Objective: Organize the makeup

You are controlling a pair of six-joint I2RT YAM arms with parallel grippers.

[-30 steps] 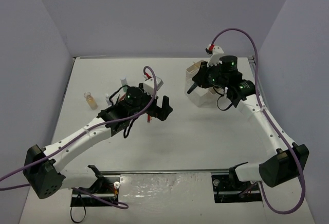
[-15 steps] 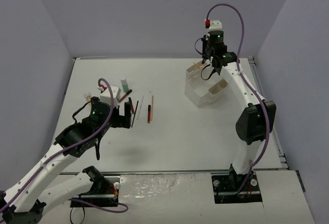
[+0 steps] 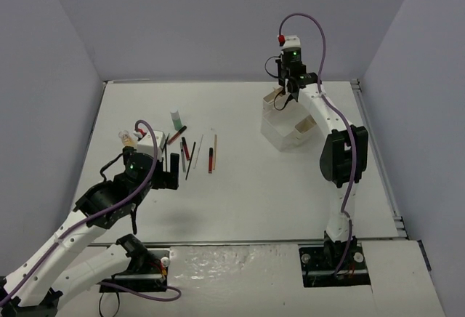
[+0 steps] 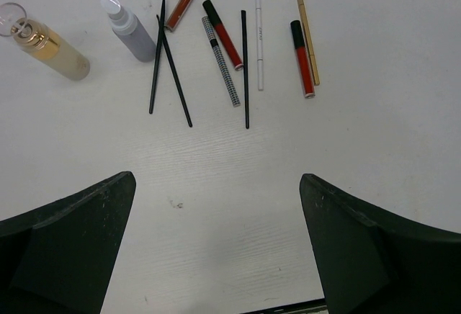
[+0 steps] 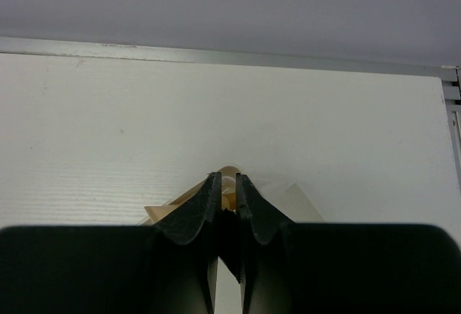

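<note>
- The left claw [image 4: 216,184] hangs wide open and empty, probably poised to drop onto a pick.
- The makeup [image 4: 225,38] lies loose on the counter [image 4: 216,155] just ahead of it, with the amber bottle [image 4: 50,47] off to its left.
- The right claw [image 5: 227,178] is pinched shut over the white box [image 3: 280,135]. I cannot tell whether it grips anything.

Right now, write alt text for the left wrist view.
Thin pencils and red tubes lie in a loose row on a white table, an amber bottle and a grey bottle to their left. The open left claw frames the bottom edge, touching none of them.
</note>
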